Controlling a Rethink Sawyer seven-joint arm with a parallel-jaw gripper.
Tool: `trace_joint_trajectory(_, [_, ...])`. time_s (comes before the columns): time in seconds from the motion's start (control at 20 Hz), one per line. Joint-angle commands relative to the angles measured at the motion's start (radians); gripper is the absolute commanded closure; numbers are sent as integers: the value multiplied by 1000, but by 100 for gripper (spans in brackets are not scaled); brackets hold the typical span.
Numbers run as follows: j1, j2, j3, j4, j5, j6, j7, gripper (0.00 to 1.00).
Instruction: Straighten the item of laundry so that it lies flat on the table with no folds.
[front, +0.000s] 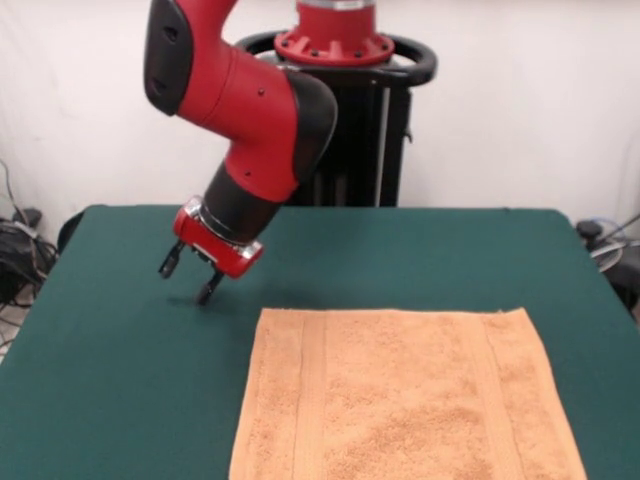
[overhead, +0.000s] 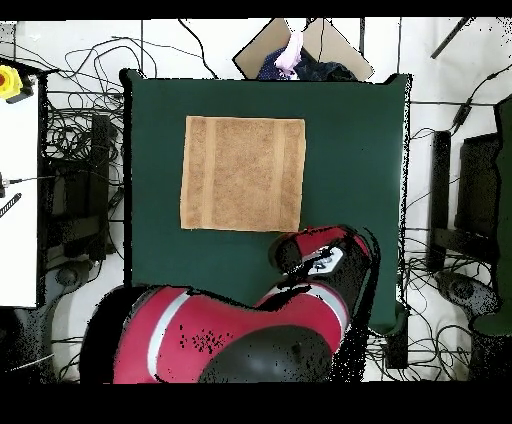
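The orange-tan towel (front: 400, 400) lies spread out flat on the dark green table (front: 430, 255), with band stripes running near its left and right sides. Its near end runs out of the front view. In the overhead view the towel (overhead: 243, 172) is a neat rectangle on the table (overhead: 350, 150), with no folds showing. My gripper (front: 188, 277) hangs just above the table, off the towel's far left corner, open and empty. In the overhead view my red arm (overhead: 320, 265) covers the gripper, close to the towel's lower right corner.
My black pedestal (front: 350, 130) stands behind the table's far edge. In the overhead view pink and dark blue cloths and a brown cardboard sheet (overhead: 330, 45) show beyond the table's top edge. Cables lie on the floor around the table.
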Motion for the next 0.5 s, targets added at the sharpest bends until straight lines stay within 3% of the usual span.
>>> trace_joint_trajectory(0.05, [-184, -105, 353, 90, -70, -42, -144, 0])
trace_joint_trajectory(0.2, [-255, -149, 468, 127, -109, -87, -147, 0])
trace_joint_trajectory(0.35, [-271, -187, 517, 138, -148, -101, -140, 0])
trace_joint_trajectory(0.5, [-298, -196, 570, 127, -166, -41, -166, 0])
